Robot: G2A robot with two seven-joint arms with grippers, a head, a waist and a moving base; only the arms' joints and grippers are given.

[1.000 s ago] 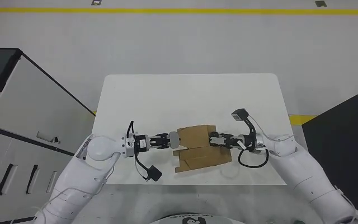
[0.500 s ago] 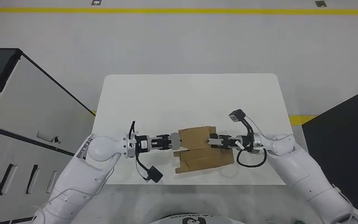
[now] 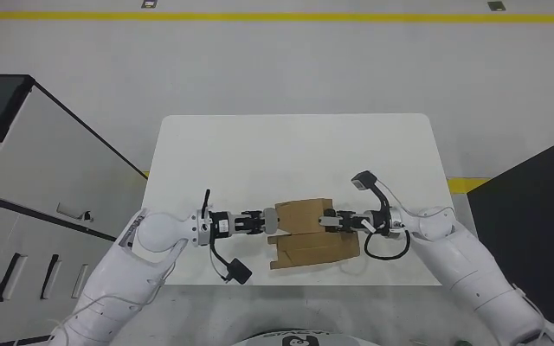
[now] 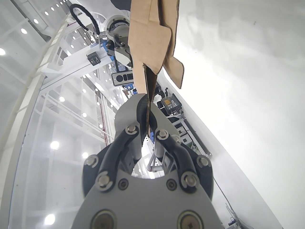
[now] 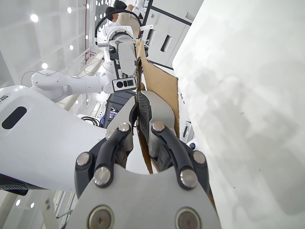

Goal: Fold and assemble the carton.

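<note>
Left gripper (image 3: 270, 222) and right gripper (image 3: 326, 221), fingers (image 4: 129, 117) pinching the carton's (image 3: 300, 216) ends, have edged together over the bench (image 3: 294, 147), likely opening it.

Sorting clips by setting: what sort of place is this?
Probably a robotics lab or industrial test hall: a yellow floor line, a white worktable, and tall white framework under rows of ceiling lights.
</note>
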